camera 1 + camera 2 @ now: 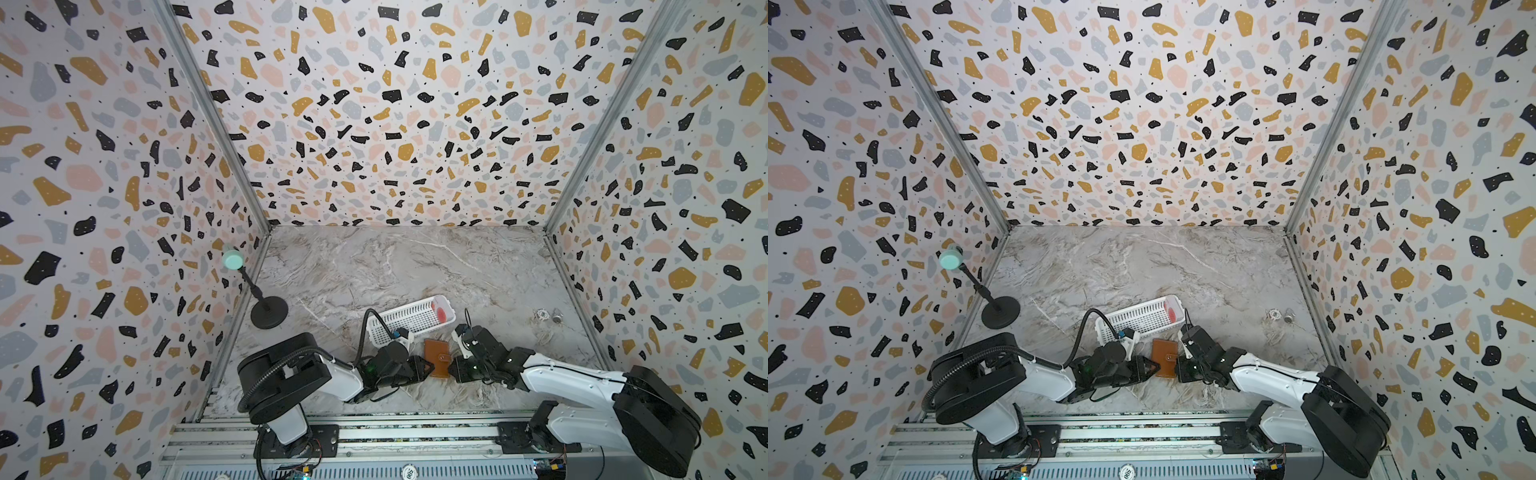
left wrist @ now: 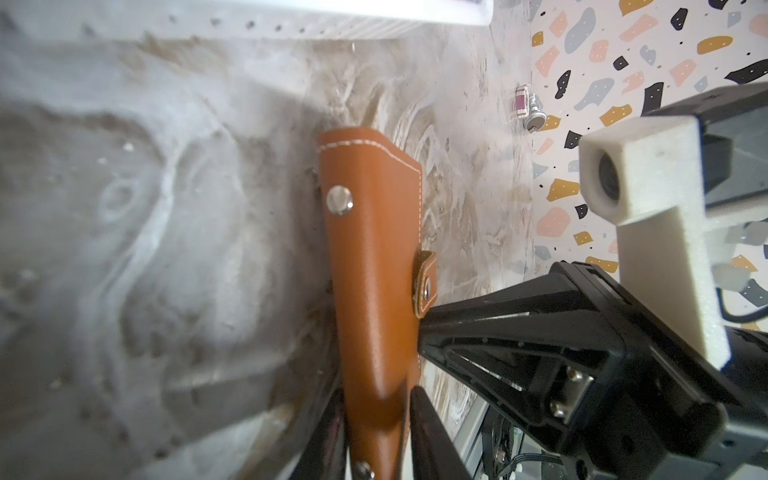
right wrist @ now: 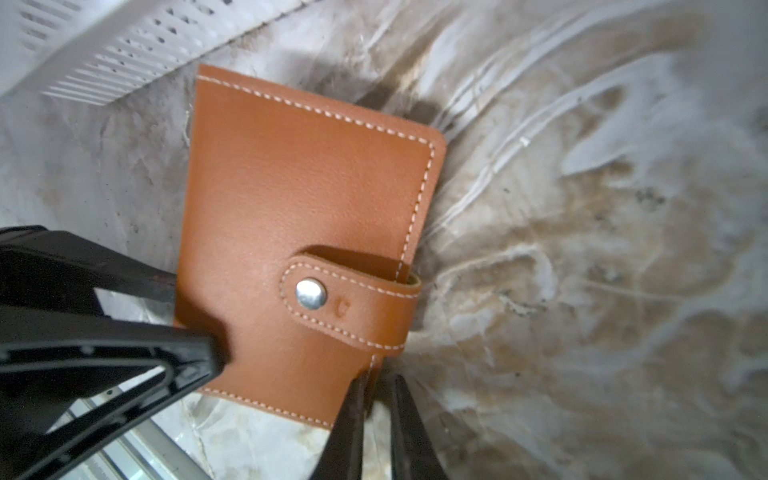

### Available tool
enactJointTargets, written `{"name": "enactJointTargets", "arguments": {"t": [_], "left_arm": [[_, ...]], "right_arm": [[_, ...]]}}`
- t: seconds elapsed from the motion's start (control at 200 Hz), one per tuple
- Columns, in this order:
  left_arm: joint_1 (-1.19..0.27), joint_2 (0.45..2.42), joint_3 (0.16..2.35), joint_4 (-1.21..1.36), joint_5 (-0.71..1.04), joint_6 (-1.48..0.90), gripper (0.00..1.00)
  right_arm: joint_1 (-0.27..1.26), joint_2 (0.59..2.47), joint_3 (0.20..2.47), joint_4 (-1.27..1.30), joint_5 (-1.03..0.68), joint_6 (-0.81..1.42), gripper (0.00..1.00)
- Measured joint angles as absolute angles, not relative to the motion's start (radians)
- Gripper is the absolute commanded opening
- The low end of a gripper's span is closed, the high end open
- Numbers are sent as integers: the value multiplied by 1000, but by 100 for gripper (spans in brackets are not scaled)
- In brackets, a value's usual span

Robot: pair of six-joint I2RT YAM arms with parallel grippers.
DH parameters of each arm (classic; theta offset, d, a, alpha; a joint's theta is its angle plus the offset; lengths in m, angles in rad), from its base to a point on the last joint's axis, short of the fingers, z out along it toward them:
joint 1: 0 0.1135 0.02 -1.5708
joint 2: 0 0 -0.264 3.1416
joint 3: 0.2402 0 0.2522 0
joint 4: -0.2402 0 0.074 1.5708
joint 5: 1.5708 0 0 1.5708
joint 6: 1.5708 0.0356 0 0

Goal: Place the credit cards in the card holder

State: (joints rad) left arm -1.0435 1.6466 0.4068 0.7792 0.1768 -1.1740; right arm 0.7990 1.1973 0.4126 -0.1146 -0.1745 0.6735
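The card holder (image 3: 299,216) lies snapped shut on the tabletop (image 1: 415,266); the left tool (image 2: 376,399) pinches its edge; the right tool (image 3: 376,382) is narrow at the tab (image 3: 349,303), grip unclear; next, I think, pop the tab open.

Your stereo pair sat high above the front rail (image 1: 374,434), looking down and toward the back over the whole table (image 1: 415,266); both top views overlapped almost entirely. Your left wrist camera rode low and very close, sighting along the wallet (image 2: 374,257) nearly edge-on toward the side wall (image 2: 623,62). Your right wrist camera looked down on the wallet's face, equally close. Both wrist views shared the wallet and a wall of the basket (image 3: 124,45).
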Motion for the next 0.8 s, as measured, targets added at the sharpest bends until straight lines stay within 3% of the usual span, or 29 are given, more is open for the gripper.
{"name": "enactJointTargets", "arguments": {"t": [0.511, 0.801], "left_arm": [[-1082, 1628, 456, 709, 147, -1143, 15], [-1129, 1586, 523, 578, 65, -1126, 12]], "right_arm": [[799, 1119, 418, -165, -148, 691, 18], [799, 1071, 467, -186, -135, 718, 31]]}}
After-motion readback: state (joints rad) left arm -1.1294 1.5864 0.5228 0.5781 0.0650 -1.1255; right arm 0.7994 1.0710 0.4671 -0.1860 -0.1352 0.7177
